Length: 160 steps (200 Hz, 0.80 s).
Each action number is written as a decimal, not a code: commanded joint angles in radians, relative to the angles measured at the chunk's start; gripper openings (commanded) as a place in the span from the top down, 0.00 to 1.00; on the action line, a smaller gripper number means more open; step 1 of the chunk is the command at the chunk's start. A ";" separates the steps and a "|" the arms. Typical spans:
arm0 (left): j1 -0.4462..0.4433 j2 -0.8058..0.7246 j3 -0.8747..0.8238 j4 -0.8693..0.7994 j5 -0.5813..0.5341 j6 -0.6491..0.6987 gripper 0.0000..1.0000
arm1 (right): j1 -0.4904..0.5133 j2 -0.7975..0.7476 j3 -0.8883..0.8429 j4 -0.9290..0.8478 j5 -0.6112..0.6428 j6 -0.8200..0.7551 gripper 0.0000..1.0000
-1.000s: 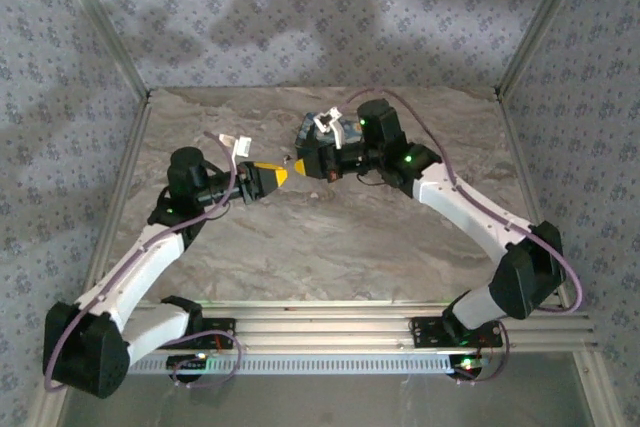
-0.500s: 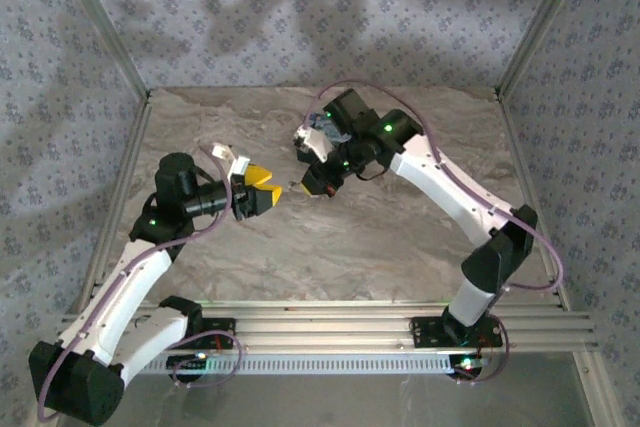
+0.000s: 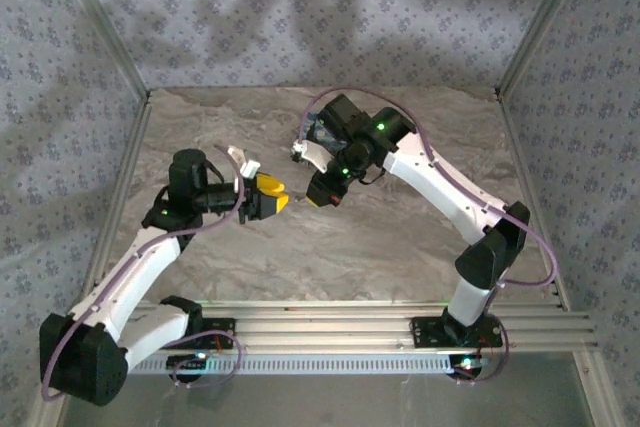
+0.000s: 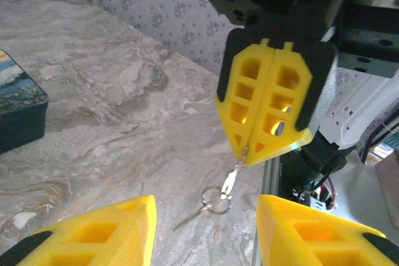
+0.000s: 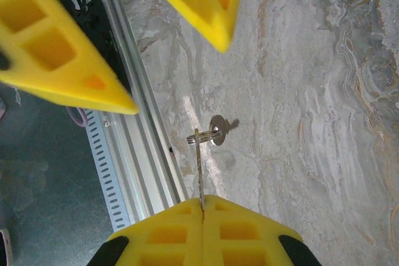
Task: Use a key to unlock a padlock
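My right gripper (image 5: 202, 200) is shut on the key (image 5: 198, 167), a thin silvery piece that sticks out edge-on from between its yellow pads. A small ring (image 5: 199, 136) with a second small key (image 5: 218, 129) hangs from its free end. In the left wrist view the right gripper (image 4: 248, 154) hangs tip-down over the table with the key (image 4: 231, 180) and ring (image 4: 216, 199) dangling below it. My left gripper (image 4: 204, 209) is open, its yellow fingers (image 4: 124, 225) wide apart and facing the key, holding nothing. From above, the left gripper (image 3: 272, 195) and right gripper (image 3: 318, 194) stand close together mid-table. The padlock is out of view.
A dark blue printed box (image 4: 19, 113) sits on the marble table (image 4: 118, 123), off to the left in the left wrist view. The aluminium rail (image 5: 148, 144) at the table's near edge runs left of the key in the right wrist view. Patterned walls (image 3: 300, 17) enclose the back and sides.
The left gripper's fingers, already part open a second ago, now stand a little wider apart. The right gripper has turned and come a little toward the near edge, still shut on the key near mid-table.
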 commanded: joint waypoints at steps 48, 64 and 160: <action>-0.046 0.054 0.042 0.095 0.083 -0.038 0.54 | 0.010 0.007 0.038 -0.056 -0.037 -0.033 1.00; -0.063 0.054 0.043 0.098 0.090 -0.030 0.53 | 0.008 0.009 0.037 -0.060 -0.033 -0.035 1.00; -0.090 0.103 0.070 0.027 0.091 0.023 0.59 | 0.010 0.006 0.039 -0.051 -0.054 -0.029 1.00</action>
